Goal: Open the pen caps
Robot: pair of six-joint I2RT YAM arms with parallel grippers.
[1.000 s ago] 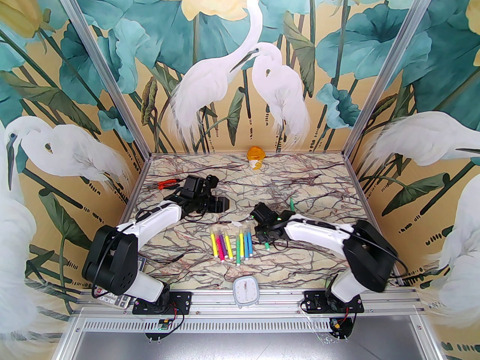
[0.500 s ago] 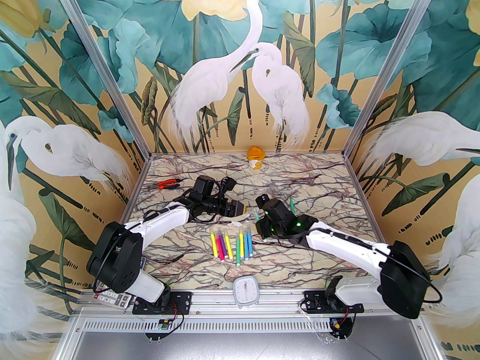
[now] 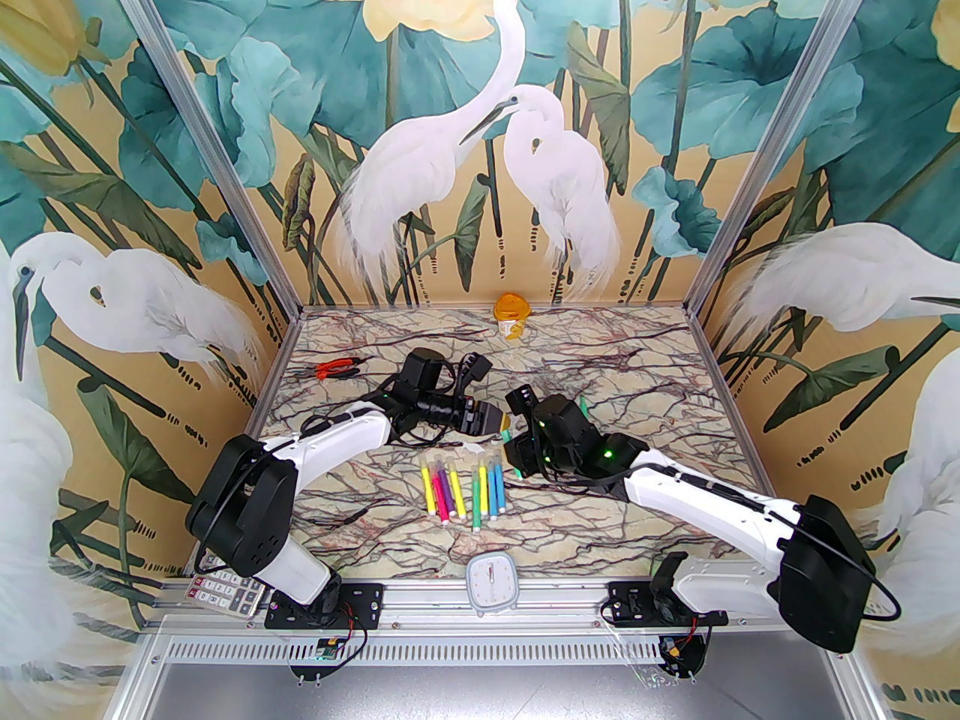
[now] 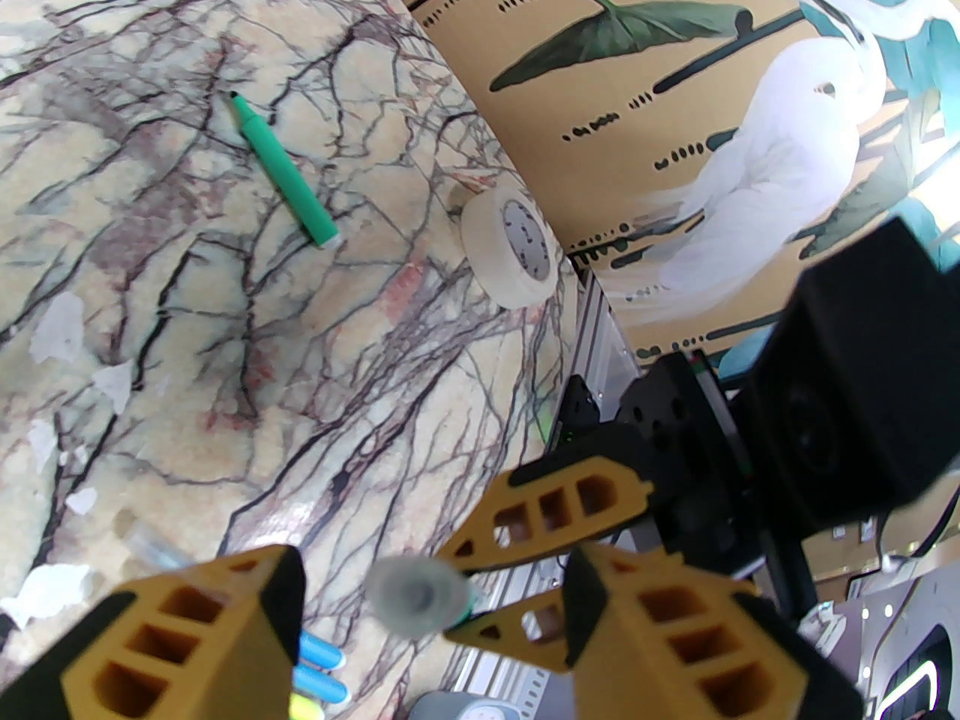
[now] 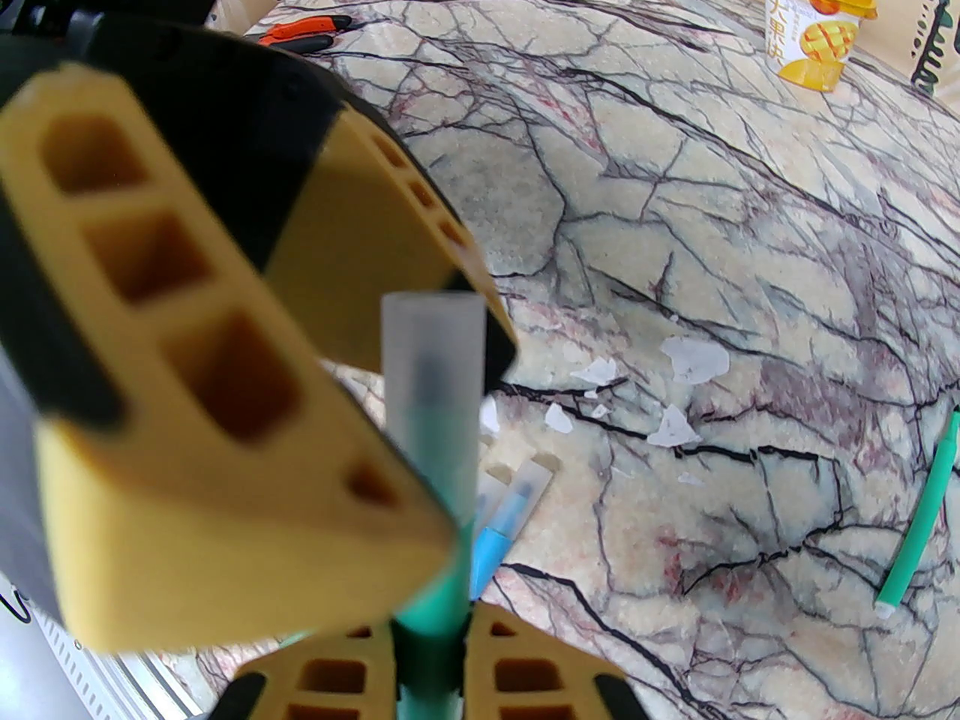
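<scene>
My right gripper [image 5: 427, 676] is shut on a teal pen [image 5: 431, 616] and holds it above the table, its clear pen cap [image 5: 433, 394] pointing at my left gripper [image 3: 501, 422]. In the left wrist view the cap [image 4: 416, 597] shows end-on between my left gripper's [image 4: 439, 586] yellow fingers [image 4: 187, 627], with a gap on each side, so it is open. Several more capped pens [image 3: 461, 488] lie in a row near the table's middle. An uncapped green pen [image 3: 582, 404] lies behind the right gripper [image 3: 516, 443].
Orange-handled pliers [image 3: 337, 367] lie at the back left and a yellow yogurt cup [image 3: 512, 314] stands at the back wall. A tape roll [image 4: 514, 244] sits by the right edge. A small clock [image 3: 491, 573] and a calculator [image 3: 225, 593] lie at the front edge. Paper scraps [image 5: 697, 361] dot the marble.
The right arm lifted the teal pen and swung it left toward the left gripper. The left gripper moved right to meet it, and its jaws are still open around the cap.
</scene>
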